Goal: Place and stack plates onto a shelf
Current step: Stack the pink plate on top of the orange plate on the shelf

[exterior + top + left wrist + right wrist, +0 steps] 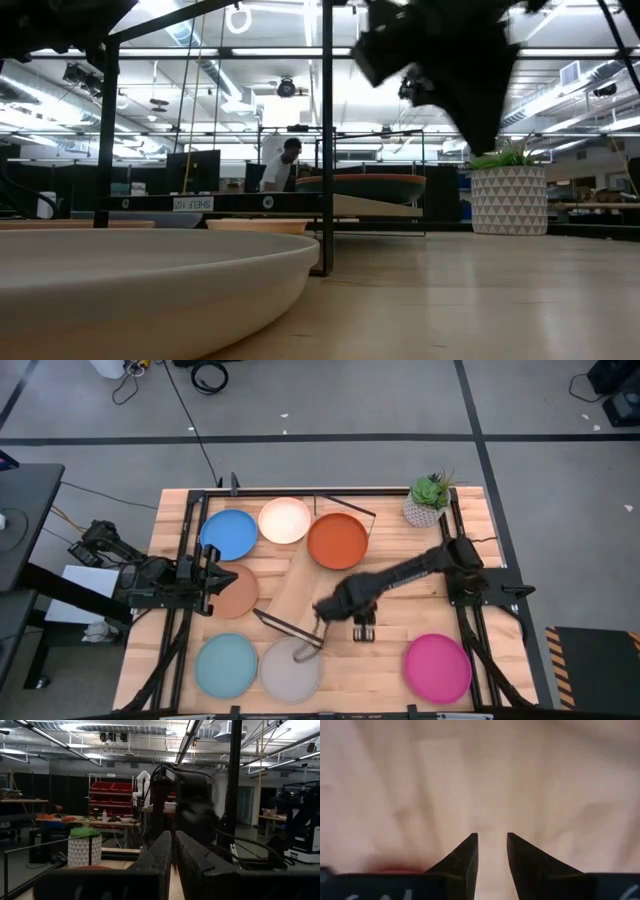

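Several plates lie on the slatted table: blue (229, 534), cream (284, 520), terracotta brown (238, 592), pale blue (226, 666), grey (291, 668) and pink (437, 668). The orange plate (337, 541) sits on the far end of the shelf (292, 592), a light board in a black wire frame lying slantwise mid-table. My right gripper (362, 631) hangs above bare wood beside the shelf's near end, pointing down, its fingers (492, 840) narrowly open and empty. My left gripper (207, 574) waits shut at the brown plate's left edge, pointing level across the table (172, 847).
A potted plant (428, 500) stands at the far right corner of the table. Black frame posts (327, 140) rise around the table's edges. In the low view the grey plate's rim (150, 275) fills the foreground. A person (285, 165) is in the room behind.
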